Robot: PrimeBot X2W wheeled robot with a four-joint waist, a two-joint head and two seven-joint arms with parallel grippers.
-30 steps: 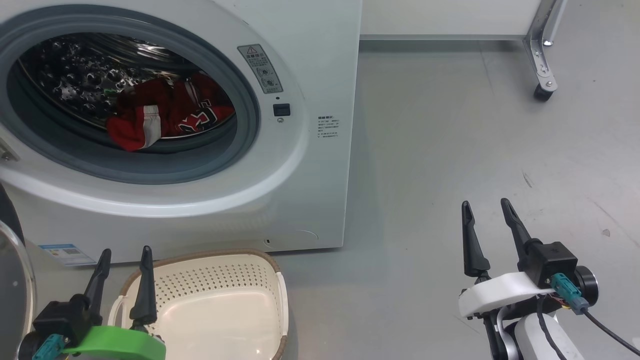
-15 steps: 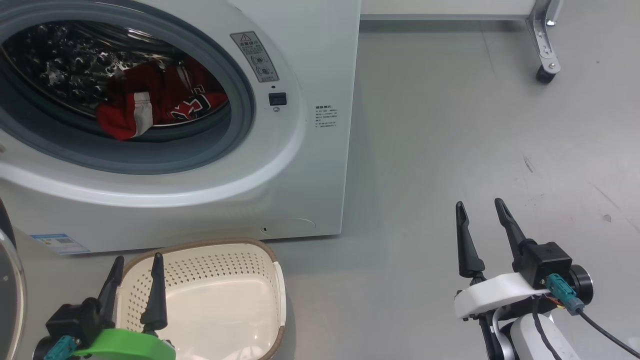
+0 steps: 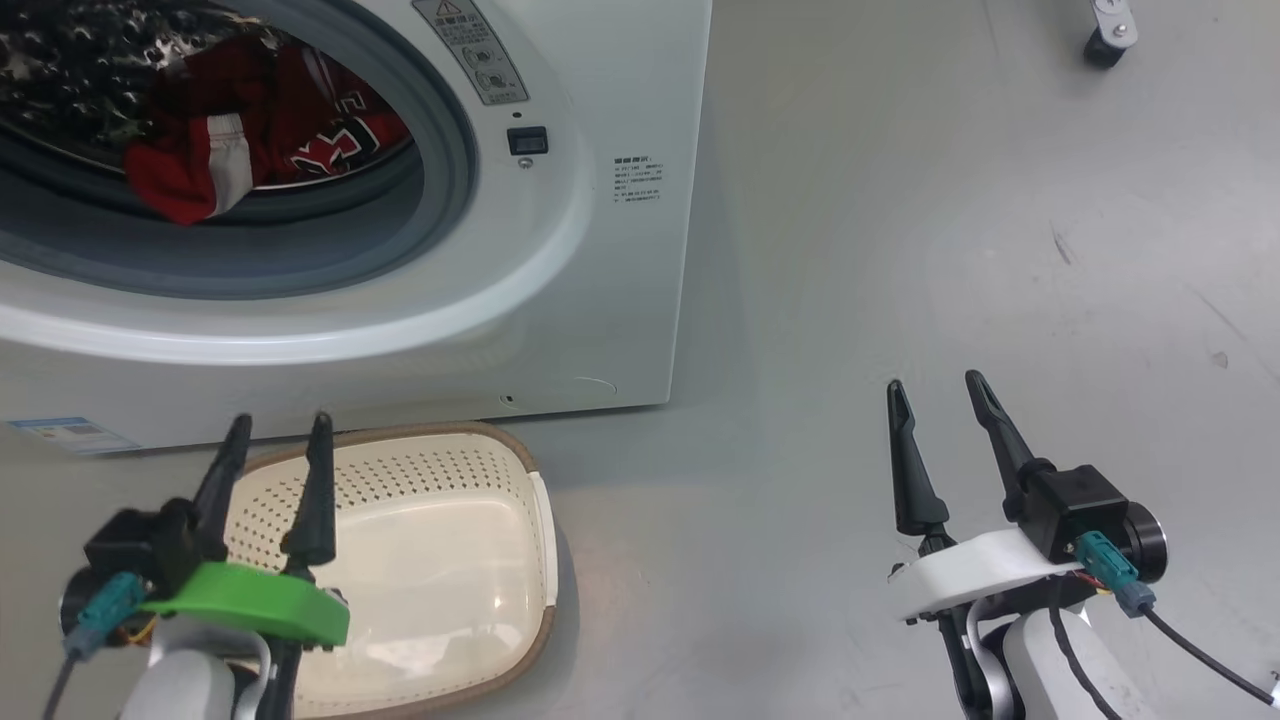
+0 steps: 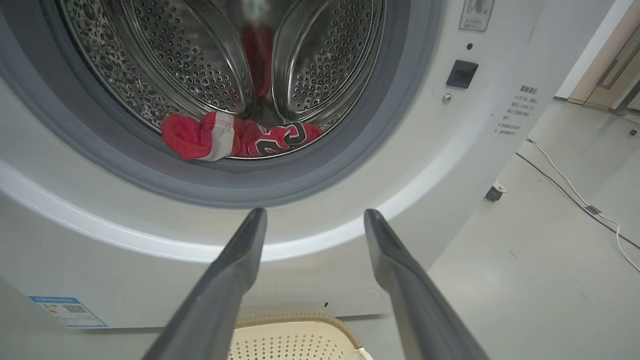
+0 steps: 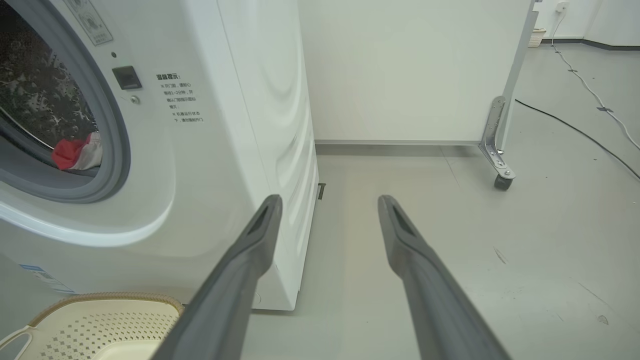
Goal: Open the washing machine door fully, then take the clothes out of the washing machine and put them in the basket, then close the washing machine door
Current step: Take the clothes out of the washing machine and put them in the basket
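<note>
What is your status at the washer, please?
Left gripper, right gripper open, holding nothing. Clothes in washing machine, untouched. Basket on floor beneath. Its opening unobstructed.

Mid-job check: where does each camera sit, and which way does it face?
Head view: on the head, looking forward and down at the washing machine, basket and floor; left pincer lower left, right pincer lower right.
Left wrist view: on the left wrist, facing into the drum at the clothes; its open pincer at the bottom edge.
Right wrist view: on the right wrist, facing the machine's front corner and floor; its open pincer below.
Shared: all three show clothes and basket.
</note>
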